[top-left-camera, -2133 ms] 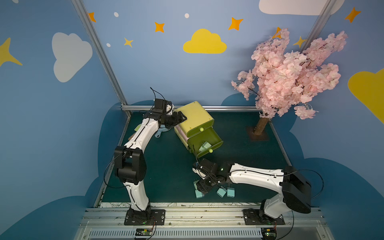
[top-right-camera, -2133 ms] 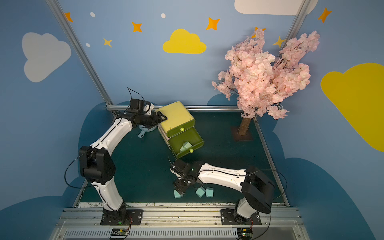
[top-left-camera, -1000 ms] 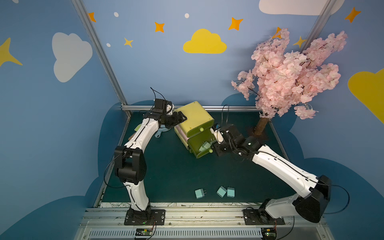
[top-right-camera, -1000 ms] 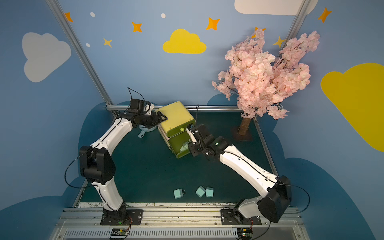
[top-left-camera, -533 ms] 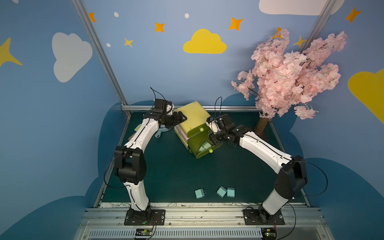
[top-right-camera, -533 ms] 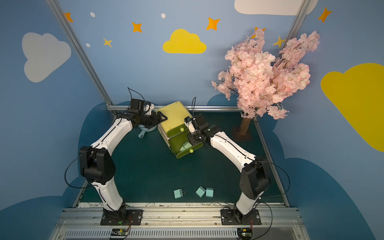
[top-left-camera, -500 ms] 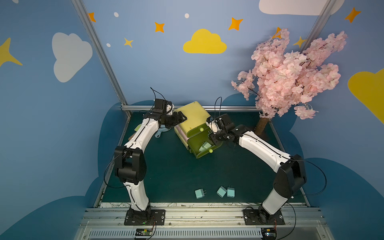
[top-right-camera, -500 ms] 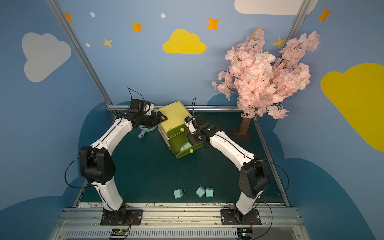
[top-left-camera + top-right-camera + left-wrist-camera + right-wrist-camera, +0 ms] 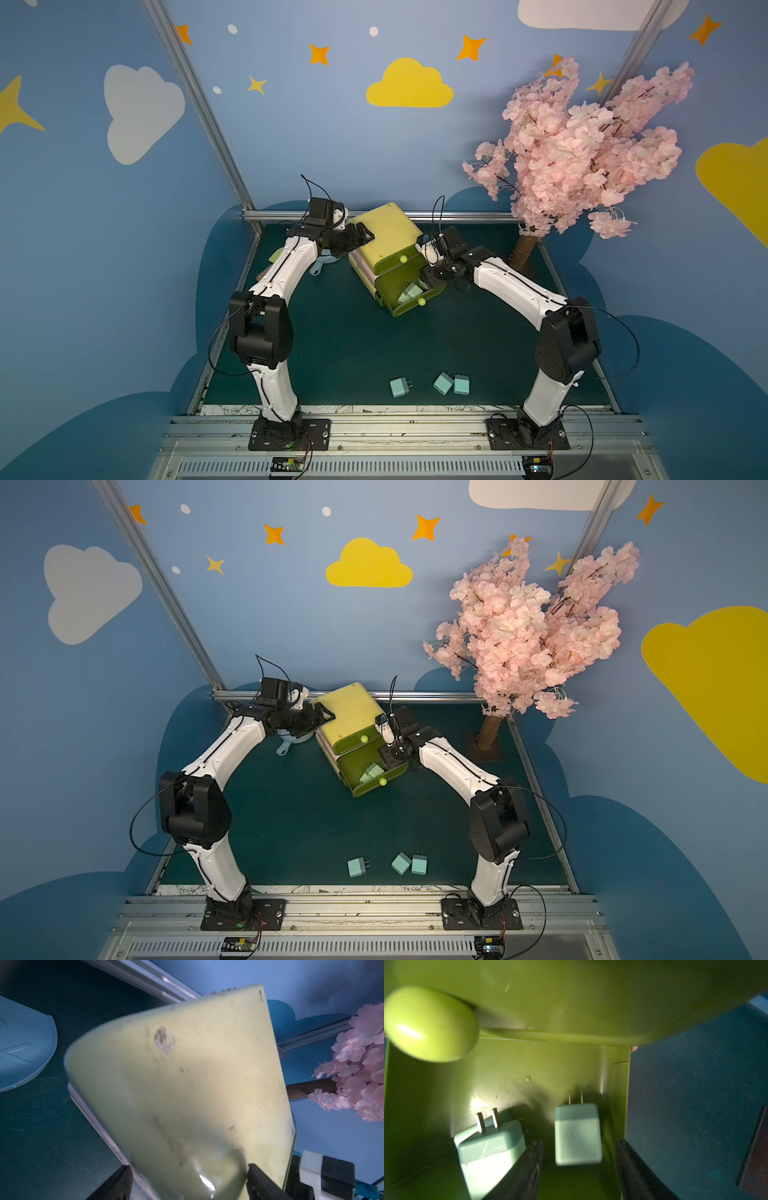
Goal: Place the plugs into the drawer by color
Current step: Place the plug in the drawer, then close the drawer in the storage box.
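surf: teal mat, 3 plugs | rm: blue walls, pink tree

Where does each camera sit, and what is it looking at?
Top views: high in front, looking down at left arm, right arm, yellow chest and three loose plugs.
Left wrist: on left arm, facing the chest; left gripper grips it.
Right wrist: on right arm, over the open drawer's three mint plugs; right gripper open.
Shared: the chest.

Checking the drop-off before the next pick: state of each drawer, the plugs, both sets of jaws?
Top drawer: shut.
Lower drawer: open, three mint plugs inside.
Light blue plugs: three, loose on mat.
Left gripper: jaws clamped on drawer chest corner.
Right gripper: jaws open, gripping nothing.
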Tool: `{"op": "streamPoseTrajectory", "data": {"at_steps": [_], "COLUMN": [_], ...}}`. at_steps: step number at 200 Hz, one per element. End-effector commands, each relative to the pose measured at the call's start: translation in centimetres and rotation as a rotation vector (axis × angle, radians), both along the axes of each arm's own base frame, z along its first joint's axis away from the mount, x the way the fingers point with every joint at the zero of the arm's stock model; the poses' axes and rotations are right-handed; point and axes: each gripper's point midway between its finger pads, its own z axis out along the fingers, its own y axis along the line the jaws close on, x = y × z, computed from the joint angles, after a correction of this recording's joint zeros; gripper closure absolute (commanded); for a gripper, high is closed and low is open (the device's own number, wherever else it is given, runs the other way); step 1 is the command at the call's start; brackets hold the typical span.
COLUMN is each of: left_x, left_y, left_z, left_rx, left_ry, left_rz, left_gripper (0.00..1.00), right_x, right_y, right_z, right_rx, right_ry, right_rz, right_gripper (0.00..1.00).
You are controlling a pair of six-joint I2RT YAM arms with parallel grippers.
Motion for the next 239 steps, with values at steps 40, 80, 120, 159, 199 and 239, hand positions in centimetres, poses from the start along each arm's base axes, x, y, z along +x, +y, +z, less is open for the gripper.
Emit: {"op": "streamPoseTrajectory", "data": {"at_steps": [40, 80, 120, 159, 199, 239], "left_x": [-0.7, -0.7, -0.9, -0.9, -0.9, -1.0], "left_y": [0.8, 0.9, 1.0, 1.1, 1.1, 0.9], "left_z": [-3.9, -4.0, -4.2, -4.1, -4.1, -4.1], "left_rx": [0.053, 0.058, 0.069, 0.072, 0.076, 0.068], "left_ry": [0.114, 0.118, 0.121, 0.118, 0.117, 0.120], "left_rz": [0.015, 0.021, 0.021, 0.021, 0.021, 0.015], "left_gripper": [0.13, 0.14, 0.14, 0.14, 0.14, 0.14], "right_x": [-4.6, -8.9, -9.4, -7.9, -6.4, -4.9], "right_y": [-2.8, -1.8, 0.5, 3.1, 4.5, 5.7], "right_z": [3.3, -0.4, -3.7, -3.6, -2.0, -0.3], "right_rx": [0.263, 0.497, 0.434, 0.447, 0.471, 0.518], "right_ry": [-0.012, -0.094, -0.074, -0.082, -0.115, -0.150], "right_rz": [-0.084, -0.055, -0.014, 0.026, 0.036, 0.023], "right_gripper": [0.51, 0.69, 0.72, 0.72, 0.74, 0.77]}}
